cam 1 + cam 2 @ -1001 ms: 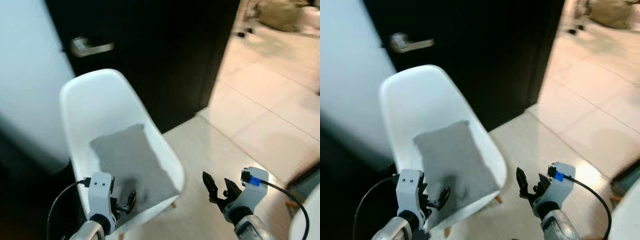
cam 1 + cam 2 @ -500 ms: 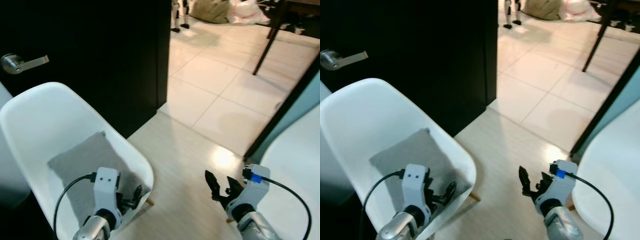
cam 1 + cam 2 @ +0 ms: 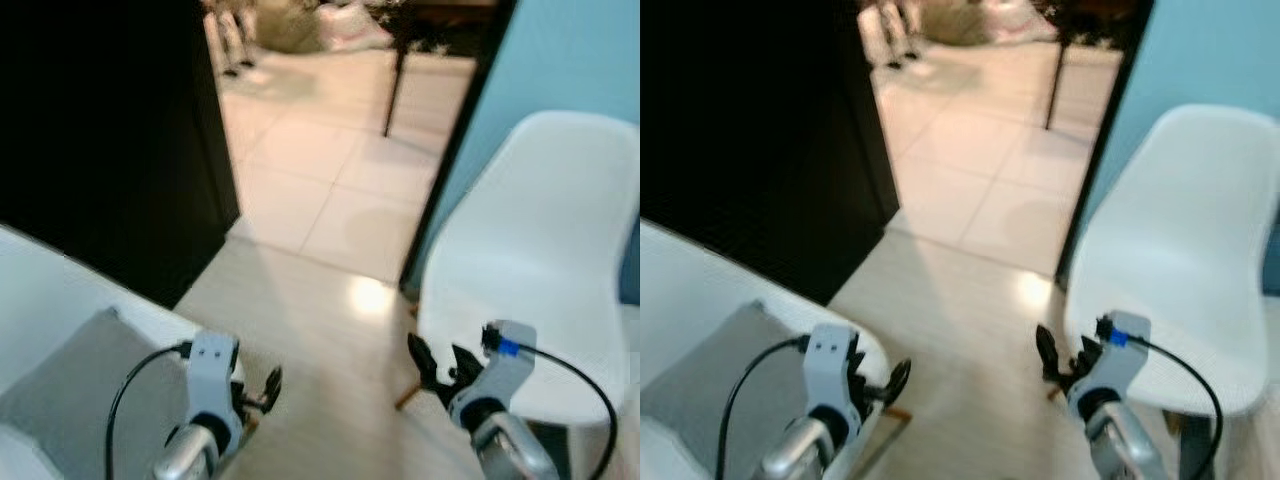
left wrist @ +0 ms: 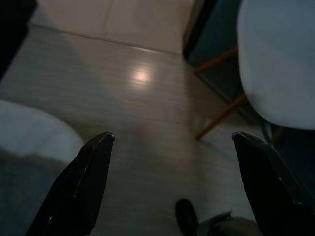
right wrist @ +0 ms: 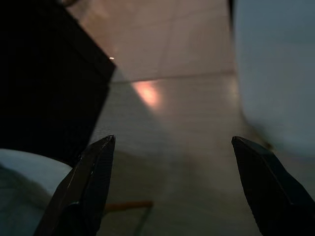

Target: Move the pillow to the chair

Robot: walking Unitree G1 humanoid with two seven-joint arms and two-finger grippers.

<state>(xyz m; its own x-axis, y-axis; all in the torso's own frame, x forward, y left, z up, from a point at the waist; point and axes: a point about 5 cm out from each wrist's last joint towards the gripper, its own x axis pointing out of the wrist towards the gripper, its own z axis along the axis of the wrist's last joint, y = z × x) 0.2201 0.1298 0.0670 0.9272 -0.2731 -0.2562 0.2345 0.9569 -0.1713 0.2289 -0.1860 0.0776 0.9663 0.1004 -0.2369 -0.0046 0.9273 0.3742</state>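
The whole view has swung to the right since the earlier pictures: the chair with the pillow, then near the middle, now sits cut off at the lower left of the frame, the door handle is out of sight, and a second white chair (image 3: 540,260) has come in at the right, so this is the camera turning, not the things moving. Nearest, at the bottom of the frame, the left hand (image 3: 262,392) hangs over the near edge of the first chair (image 3: 700,290) with its fingers spread wide and nothing between them; the right hand (image 3: 438,368) is low right of centre, just in front of the second chair's seat edge, also wide and empty. The grey pillow (image 3: 75,385) lies flat in the first chair's seat at the lower left, apart from both hands. By this look the pillow is already on a chair and the job seems done. The risk from here is in the turn: the right hand is well above the second chair's wooden leg (image 4: 220,115), but the left arm's cable (image 3: 135,385) passes over the pillow and might drag it. Beyond lie pale floor (image 3: 310,200), the dark door (image 3: 100,150) at upper left, and a blurred room.
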